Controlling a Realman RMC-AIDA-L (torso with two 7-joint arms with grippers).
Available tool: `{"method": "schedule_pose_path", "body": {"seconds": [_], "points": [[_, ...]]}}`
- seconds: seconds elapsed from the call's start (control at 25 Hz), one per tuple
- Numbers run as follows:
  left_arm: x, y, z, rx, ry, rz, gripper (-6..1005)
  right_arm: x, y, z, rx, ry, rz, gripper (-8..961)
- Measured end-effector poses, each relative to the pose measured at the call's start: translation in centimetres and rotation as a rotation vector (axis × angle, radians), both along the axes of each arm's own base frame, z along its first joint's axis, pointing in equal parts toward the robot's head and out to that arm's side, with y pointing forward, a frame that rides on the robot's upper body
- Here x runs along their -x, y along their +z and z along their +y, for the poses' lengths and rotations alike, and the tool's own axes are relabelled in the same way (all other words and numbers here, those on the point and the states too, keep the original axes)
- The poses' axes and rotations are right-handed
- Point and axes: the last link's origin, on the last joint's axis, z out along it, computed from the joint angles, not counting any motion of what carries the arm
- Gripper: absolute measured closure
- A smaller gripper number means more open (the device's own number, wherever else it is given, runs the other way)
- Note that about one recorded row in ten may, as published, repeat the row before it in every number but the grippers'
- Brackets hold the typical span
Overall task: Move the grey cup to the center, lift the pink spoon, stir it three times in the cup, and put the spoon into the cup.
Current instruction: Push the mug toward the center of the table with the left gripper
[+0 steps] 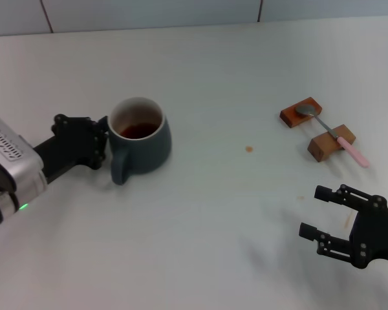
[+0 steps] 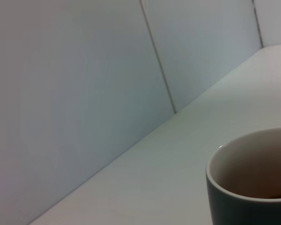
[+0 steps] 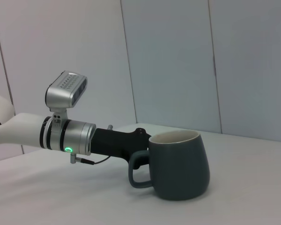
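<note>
Squat slate-grey ceramic cup with dark brown liquid stands on the white table's left side, the black left gripper against its rim by the loop handle; those fingers are closed on it. Right of it, the pink-handled metal spoon lies across two brown wooden blocks, and the black right gripper hovers below them, fingers apart and empty

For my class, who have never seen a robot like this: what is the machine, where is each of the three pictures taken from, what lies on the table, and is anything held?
This is a two-armed robot. One picture looks down from its head; the other two come from cameras on each wrist.

On the white table stand a grey cup holding dark liquid, and a pink spoon resting across two wooden blocks.

The left hand sits against the cup's rim on its left side; it grips the cup. Its wrist camera shows the cup's rim close up. The right hand hovers open near the table's front, holding nothing. Its wrist camera shows the cup and the left arm from the side.
</note>
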Motion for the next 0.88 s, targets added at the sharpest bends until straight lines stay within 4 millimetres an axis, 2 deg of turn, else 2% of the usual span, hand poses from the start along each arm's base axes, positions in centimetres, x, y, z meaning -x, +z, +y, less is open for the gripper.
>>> {"method": "schedule_pose_path", "body": {"seconds": [0.52, 0.88], "points": [[-3.6, -3.0, 0.0, 0.045, 0.050, -0.181, 967, -0.1, 0.1, 0.0, 0.000, 0.000, -0.002, 201], [-5.4, -4.9, -0.4, 0.098, 0.093, -0.243, 962, 0.0, 0.0, 0.0, 0.000, 0.000, -0.001, 201]]}}
